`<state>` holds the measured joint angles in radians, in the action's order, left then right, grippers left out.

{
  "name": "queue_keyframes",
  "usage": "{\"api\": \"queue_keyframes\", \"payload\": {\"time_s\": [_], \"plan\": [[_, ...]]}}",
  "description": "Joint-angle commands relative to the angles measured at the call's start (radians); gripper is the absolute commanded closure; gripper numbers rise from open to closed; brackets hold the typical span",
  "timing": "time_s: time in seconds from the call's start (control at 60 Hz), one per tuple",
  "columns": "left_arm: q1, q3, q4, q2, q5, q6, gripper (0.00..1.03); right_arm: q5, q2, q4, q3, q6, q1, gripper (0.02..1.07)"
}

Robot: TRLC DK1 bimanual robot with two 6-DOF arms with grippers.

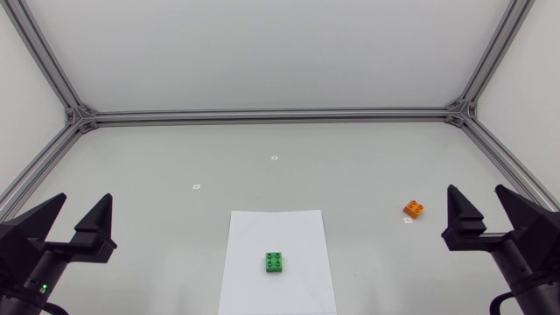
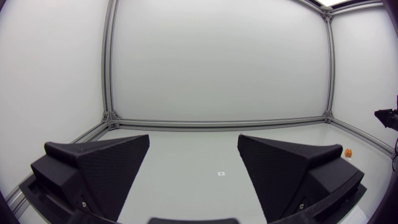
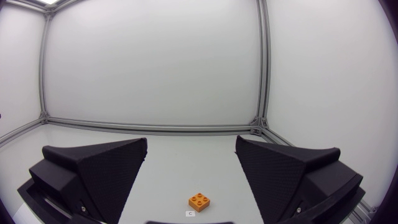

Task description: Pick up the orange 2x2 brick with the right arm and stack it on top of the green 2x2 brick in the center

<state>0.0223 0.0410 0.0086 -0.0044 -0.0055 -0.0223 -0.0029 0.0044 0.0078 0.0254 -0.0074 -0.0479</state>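
Orange brick [image 1: 414, 208] lies untouched ahead of the right end effector [image 1: 477, 197], spread wide; pick-up has not begun, and next comes a reach down to pinch it.

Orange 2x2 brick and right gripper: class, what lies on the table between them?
In the right wrist view, only a small white marker, just before the orange 2x2 brick, ahead of the open right gripper; otherwise bare table.

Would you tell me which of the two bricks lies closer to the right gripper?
The orange brick, on bare table beside the right gripper; the green brick sits on the white sheet mid-table.
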Motion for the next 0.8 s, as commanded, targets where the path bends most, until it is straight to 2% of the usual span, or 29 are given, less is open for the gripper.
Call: {"api": "queue_keyframes", "payload": {"time_s": [0.0,0.15,0.617,0.733,0.783], "plan": [[-0.005,-0.041,-0.015,-0.008,0.004,0.013,0.04,0.003,-0.004,0.023,0.039,-0.006,0.002,0.06],[-0.005,-0.041,-0.015,-0.008,0.004,0.013,0.04,0.006,0.074,0.023,0.119,-0.008,0.002,0.06],[-0.005,-0.041,-0.013,-0.008,0.004,0.013,0.04,0.041,0.514,0.006,0.423,-0.006,-0.018,0.06],[-0.005,-0.041,-0.015,-0.008,0.004,0.013,0.04,0.024,0.646,-0.031,0.493,-0.006,-0.038,0.06],[-0.005,-0.041,-0.015,-0.008,0.004,0.013,0.04,0.021,0.727,-0.088,0.55,-0.006,-0.049,0.06]]}}
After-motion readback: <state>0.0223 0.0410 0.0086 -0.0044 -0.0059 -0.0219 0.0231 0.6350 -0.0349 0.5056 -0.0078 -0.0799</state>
